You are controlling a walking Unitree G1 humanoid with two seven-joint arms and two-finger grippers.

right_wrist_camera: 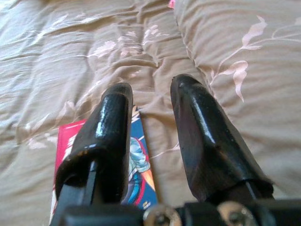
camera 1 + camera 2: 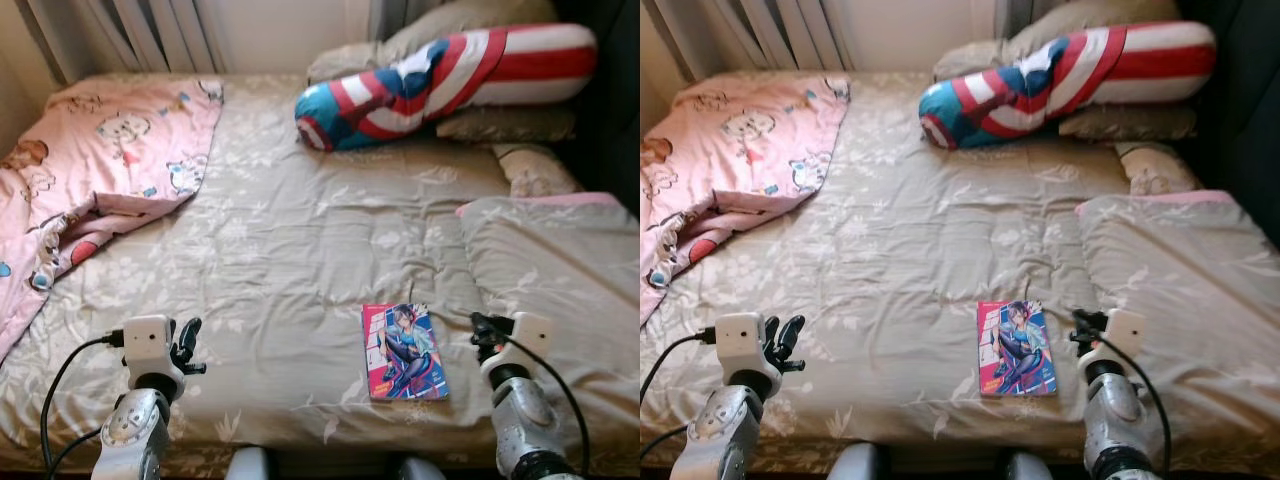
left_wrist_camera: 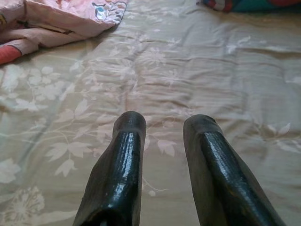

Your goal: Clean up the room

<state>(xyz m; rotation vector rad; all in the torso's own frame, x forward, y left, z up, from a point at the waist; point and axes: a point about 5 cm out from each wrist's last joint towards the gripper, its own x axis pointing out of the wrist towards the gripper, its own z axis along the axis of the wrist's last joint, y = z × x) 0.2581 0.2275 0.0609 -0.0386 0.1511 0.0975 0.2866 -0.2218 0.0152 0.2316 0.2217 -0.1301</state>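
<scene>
Bed [image 2: 300, 240], beige floral cover; right side cut off. One pink blanket [image 2: 90, 170] left, partly out of frame. One striped bolster [image 2: 440, 75] at the head. One comic book [image 2: 403, 352] near the front edge, beside right gripper [image 1: 150, 101], fingers apart, empty. Left gripper [image 3: 162, 125] likewise parted over bare cover.
</scene>
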